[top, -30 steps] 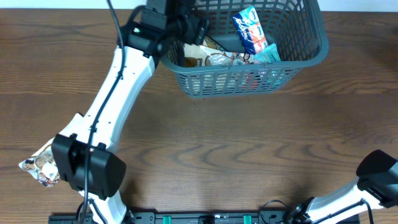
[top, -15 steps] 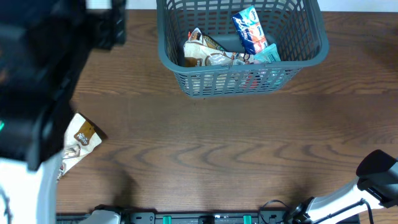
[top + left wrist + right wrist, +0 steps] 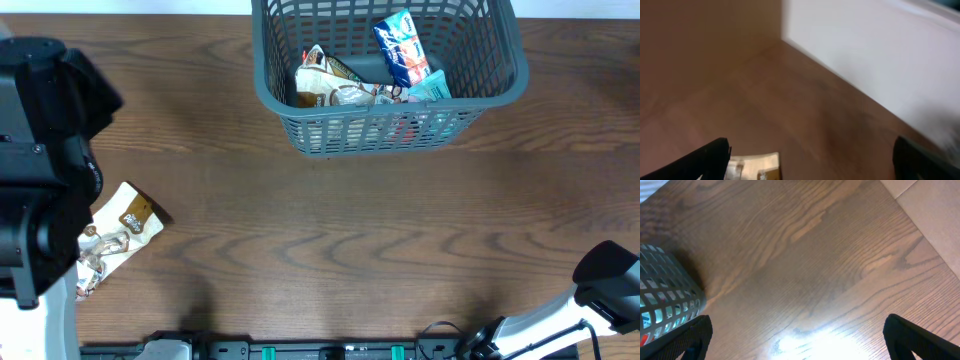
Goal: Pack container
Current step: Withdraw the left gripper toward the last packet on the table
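The dark wooden table [image 3: 360, 230] carries the container [image 3: 340, 135] at its far edge, with several snack packets [image 3: 400, 50] already inside. One loose packet [image 3: 125, 225] lies well apart from it at the left, partly under the left arm [image 3: 40, 200]. The left gripper [image 3: 810, 152] hangs above that packet, its fingers spread wide and empty. Its view is blurred, so you may misjudge the descent, pinch only a crinkly edge and drop the packet on the carry. The right gripper [image 3: 797, 325] is also spread and empty over bare table.

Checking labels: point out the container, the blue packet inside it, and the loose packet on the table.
container [image 3: 380, 132], overhead, front lattice wall.
blue packet [image 3: 403, 50], overhead, its middle.
loose packet [image 3: 124, 226], overhead, its middle.
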{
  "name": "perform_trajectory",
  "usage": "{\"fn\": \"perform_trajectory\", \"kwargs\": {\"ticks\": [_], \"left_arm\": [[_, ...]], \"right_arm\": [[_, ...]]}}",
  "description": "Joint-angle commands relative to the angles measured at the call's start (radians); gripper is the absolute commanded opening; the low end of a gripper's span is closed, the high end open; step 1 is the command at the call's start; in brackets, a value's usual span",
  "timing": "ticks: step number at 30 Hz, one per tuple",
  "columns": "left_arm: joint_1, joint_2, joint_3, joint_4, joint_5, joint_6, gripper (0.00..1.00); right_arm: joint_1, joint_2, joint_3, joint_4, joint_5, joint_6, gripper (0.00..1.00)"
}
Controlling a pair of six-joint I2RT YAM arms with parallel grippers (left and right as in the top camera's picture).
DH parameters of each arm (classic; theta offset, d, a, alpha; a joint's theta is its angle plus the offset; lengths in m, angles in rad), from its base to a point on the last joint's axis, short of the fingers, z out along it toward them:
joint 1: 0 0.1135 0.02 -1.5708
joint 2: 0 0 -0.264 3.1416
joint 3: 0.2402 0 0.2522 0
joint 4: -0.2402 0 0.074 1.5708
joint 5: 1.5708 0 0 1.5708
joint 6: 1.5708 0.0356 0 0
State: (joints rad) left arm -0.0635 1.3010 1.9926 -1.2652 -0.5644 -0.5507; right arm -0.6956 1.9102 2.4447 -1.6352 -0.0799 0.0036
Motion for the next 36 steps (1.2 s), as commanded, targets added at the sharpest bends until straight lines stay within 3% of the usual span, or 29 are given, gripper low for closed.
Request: {"fn": "perform_trajectory", "kwargs": {"ticks": [1, 8, 9, 15, 22, 30, 36], "left_arm": [[0.063, 0.000, -0.010, -0.080, -0.159, -0.412, 0.93], [0.224, 0.001, -0.101, -0.340, -0.127, -0.906, 0.94], [0.245, 0.001, -0.129, -0.365, -0.108, -0.977, 0.98], [0.317, 0.000, -0.338, -0.346, -0.004, -1.169, 0.98], [0.361, 0.000, -0.632, -0.182, 0.005, -1.221, 0.98], [0.436, 0.001, -0.928, 0.076, 0.138, -1.215, 0.98], [0.467, 0.001, -1.085, 0.336, 0.164, -0.974, 0.98]], "right_arm": [[-0.004, 0.004, -0.003, -0.005, -0.011, -0.008, 0.99], [-0.004, 0.004, -0.003, -0.008, -0.012, -0.007, 0.99], [-0.004, 0.004, -0.003, -0.008, -0.015, -0.008, 0.99], [-0.004, 0.004, -0.003, -0.012, -0.019, 0.000, 0.99], [-0.004, 0.004, -0.003, -0.023, -0.018, -0.001, 0.99], [-0.004, 0.004, -0.003, -0.023, -0.019, -0.001, 0.99], [-0.004, 0.004, -0.003, -0.023, -0.019, 0.000, 0.99]]}}
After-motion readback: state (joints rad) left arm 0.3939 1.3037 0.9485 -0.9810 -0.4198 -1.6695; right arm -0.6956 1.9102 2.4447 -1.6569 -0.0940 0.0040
